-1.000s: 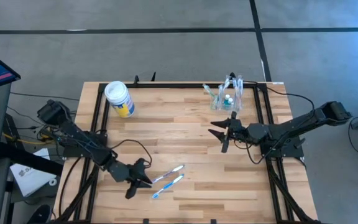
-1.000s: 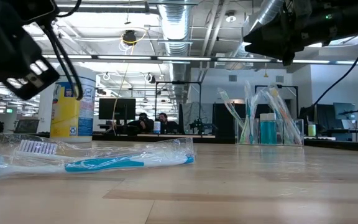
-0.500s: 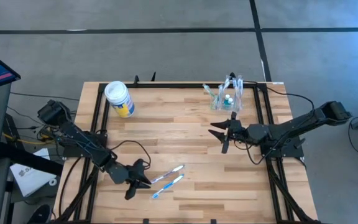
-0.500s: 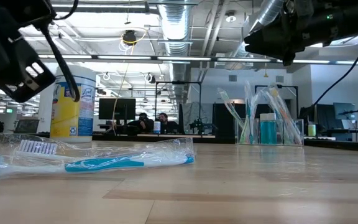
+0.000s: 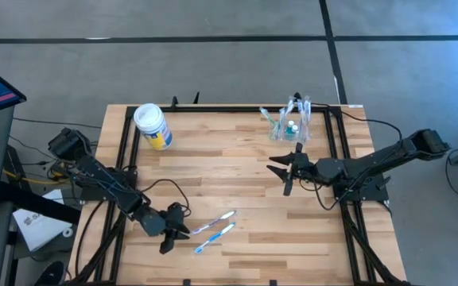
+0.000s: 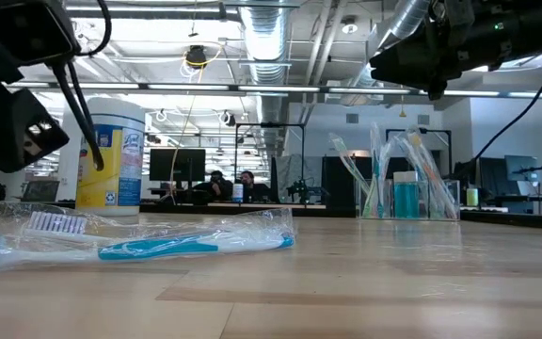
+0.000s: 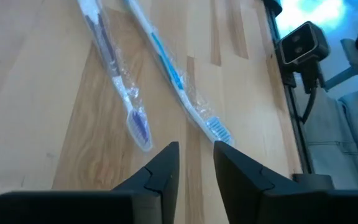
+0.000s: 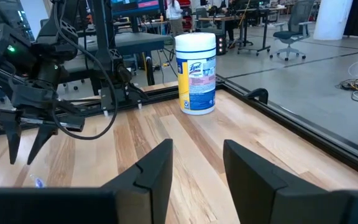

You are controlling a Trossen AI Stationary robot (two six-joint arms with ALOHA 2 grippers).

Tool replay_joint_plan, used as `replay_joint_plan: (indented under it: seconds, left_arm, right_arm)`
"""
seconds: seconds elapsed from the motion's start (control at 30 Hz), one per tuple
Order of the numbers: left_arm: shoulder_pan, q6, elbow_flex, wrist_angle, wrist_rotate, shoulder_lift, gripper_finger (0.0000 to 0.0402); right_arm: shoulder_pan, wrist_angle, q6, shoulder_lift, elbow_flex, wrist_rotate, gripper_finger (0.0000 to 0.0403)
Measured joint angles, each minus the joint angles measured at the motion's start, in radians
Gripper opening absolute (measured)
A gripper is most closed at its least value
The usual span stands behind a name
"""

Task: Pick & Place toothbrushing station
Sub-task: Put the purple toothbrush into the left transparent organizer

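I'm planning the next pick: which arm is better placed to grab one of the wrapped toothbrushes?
The left. Its gripper hangs right beside the two wrapped toothbrushes, fingers apart and aimed at them. The right gripper sits farther back near the clear cup, pointing away from the brushes.

The setting was an open-plan robotics lab: exposed ceiling ducts (image 6: 269, 38), rows of monitors (image 6: 177, 162), office chairs (image 8: 289, 45), and a frame-mounted wooden table (image 5: 237, 167) on concrete flooring.
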Motion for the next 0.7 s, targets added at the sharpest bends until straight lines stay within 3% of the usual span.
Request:
replay_joint_plan:
  seconds: [0.33, 0.6, 0.7]
  left_arm:
    - [0.0, -0.055, 0.0, -0.003, -0.004, 0.106, 0.0143]
    - [0.0, -0.079, 0.0, 0.005, -0.012, 0.124, 0.0149]
    - [0.0, -0.078, 0.0, 0.007, -0.057, 0.126, 0.0145]
  right_arm:
    - [0.0, -0.001, 0.0, 0.0, 0.0, 0.0, 0.0134]
    - [0.0, -0.002, 0.0, 0.0, 0.0, 0.0, 0.0129]
    - [0.0, -0.002, 0.0, 0.0, 0.0, 0.0, 0.0128]
